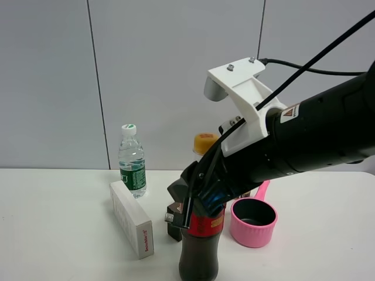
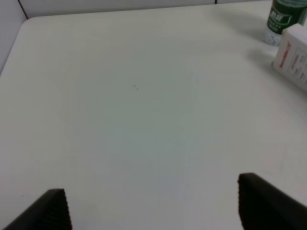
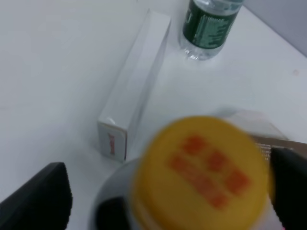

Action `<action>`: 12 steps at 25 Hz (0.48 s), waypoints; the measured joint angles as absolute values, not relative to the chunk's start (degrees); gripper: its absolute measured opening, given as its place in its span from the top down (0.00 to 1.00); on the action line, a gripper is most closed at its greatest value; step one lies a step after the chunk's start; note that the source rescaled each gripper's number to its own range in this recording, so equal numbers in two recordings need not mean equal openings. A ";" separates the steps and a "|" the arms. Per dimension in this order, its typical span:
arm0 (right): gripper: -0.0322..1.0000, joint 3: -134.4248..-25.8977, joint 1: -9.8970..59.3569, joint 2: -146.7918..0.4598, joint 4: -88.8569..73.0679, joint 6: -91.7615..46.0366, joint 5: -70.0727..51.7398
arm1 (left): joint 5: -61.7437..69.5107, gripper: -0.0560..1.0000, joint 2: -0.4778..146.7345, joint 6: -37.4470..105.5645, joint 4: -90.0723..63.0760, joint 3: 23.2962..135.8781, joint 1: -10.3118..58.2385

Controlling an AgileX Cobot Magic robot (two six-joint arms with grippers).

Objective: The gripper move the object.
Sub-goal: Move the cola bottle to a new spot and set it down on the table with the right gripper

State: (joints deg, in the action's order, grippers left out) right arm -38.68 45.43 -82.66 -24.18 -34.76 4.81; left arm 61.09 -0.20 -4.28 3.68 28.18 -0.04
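The cola bottle (image 1: pixel 199 254) stands at the front middle of the white table, dark with a red label. Its orange-yellow cap (image 1: pixel 205 141) shows above the arm. My right gripper (image 1: pixel 190 212) reaches in from the right at the bottle's shoulder, just above the label. In the right wrist view the blurred yellow cap (image 3: pixel 201 172) lies between the black jaws, which stand wide on either side; I see no contact. My left gripper (image 2: pixel 151 194) is open and empty over bare table and is out of the exterior high view.
A green-labelled water bottle (image 1: pixel 132 161) stands at the back left, with a white carton (image 1: pixel 132 218) lying in front of it. A pink cup (image 1: pixel 253 221) stands right of the cola bottle. A small dark box (image 1: pixel 174 227) sits by the bottle's left side.
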 joint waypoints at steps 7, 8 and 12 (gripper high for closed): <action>0.27 -38.68 45.43 -80.53 -24.33 -34.59 0.92 | 61.09 0.00 -0.20 -4.28 3.68 28.18 -0.04; 0.27 -38.68 45.43 -79.89 -24.33 -34.45 0.00 | 61.09 0.00 -0.20 -4.28 3.68 28.18 -0.04; 0.27 -38.68 45.43 -76.27 -24.33 -34.24 -2.00 | 61.09 0.00 -0.20 -4.28 3.68 28.18 -0.04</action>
